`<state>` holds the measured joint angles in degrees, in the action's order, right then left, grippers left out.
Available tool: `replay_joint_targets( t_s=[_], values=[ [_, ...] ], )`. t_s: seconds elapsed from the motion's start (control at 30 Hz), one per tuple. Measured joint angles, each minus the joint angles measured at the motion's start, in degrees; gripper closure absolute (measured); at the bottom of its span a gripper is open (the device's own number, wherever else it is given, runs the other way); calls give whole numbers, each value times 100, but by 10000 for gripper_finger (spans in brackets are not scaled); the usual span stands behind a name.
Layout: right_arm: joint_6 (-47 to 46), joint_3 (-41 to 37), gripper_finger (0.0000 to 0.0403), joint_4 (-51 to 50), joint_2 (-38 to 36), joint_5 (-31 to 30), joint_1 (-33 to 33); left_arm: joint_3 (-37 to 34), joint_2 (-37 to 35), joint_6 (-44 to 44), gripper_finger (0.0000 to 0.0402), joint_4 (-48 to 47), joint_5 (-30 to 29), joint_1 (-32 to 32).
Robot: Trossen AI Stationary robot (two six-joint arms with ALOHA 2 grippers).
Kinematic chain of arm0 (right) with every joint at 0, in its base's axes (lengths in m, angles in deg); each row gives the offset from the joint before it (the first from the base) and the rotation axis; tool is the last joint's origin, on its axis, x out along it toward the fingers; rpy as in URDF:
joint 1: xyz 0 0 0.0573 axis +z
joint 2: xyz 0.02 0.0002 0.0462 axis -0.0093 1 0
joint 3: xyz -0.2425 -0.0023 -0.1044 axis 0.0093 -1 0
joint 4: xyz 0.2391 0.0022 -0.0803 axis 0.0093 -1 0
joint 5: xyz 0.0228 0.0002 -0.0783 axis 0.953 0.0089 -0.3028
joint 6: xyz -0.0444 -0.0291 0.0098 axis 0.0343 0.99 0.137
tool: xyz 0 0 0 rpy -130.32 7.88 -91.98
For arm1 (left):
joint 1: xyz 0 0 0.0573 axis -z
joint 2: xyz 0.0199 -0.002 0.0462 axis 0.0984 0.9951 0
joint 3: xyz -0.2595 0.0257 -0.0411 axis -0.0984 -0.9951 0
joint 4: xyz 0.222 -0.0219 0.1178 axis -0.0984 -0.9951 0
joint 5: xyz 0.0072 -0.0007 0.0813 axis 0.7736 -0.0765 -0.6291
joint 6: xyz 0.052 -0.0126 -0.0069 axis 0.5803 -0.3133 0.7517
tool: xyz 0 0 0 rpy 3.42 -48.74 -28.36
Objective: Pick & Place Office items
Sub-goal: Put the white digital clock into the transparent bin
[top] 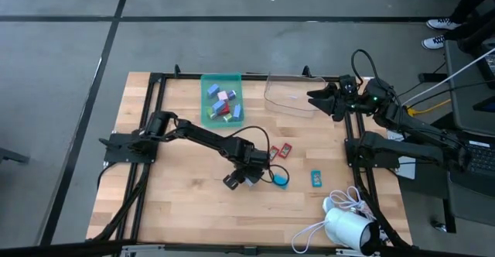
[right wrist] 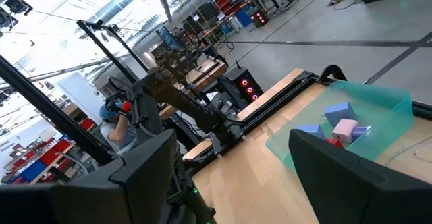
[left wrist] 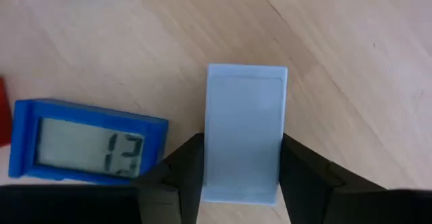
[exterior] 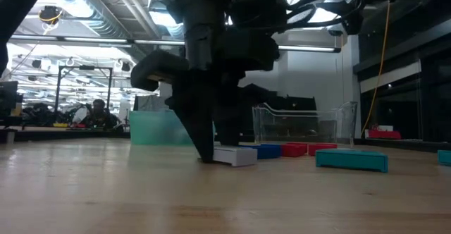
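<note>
My left gripper [top: 249, 172] is down at the table's middle, its fingers on either side of a pale white rectangular piece [left wrist: 244, 126] that lies flat on the wood [exterior: 236, 156]. Beside it lies a blue piece with a small display [left wrist: 88, 143]. Two red pieces [top: 280, 151] and two teal ones [top: 280, 179] [top: 316, 178] lie on the table to the right. The teal tray [top: 207, 116] at the far side holds several more pieces. My right gripper [top: 319, 97] hovers open over the clear bin [top: 290, 102]. My left gripper pinches the white piece between its two fingers [left wrist: 185, 173], one on each long side near the piece's end [left wrist: 241, 183]. The fingers come from above, pointing down, and lie along the piece. The piece lies flat on the table.
The clear bin stands at the far right, next to the tray. A white camera [top: 348, 227] and its cable sit at the near right corner. Black frame rails [top: 151, 133] run along the table's left and right sides. Bare wood lies near and left of my left gripper.
</note>
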<state>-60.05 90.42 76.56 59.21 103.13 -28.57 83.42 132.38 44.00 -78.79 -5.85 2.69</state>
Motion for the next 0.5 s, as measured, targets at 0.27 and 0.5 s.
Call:
replay_joint_targets(
  t_s=[0.27, 0.5],
  values=[
    [44, 0, 111, 74, 0, 8, 0, -46, -157, -1215, 254, -43, 484, -246],
    [-85, 0, 111, 581, -1, 74, 0, -37, -696, -1757, 254, 348, 612, -655]
  ],
)
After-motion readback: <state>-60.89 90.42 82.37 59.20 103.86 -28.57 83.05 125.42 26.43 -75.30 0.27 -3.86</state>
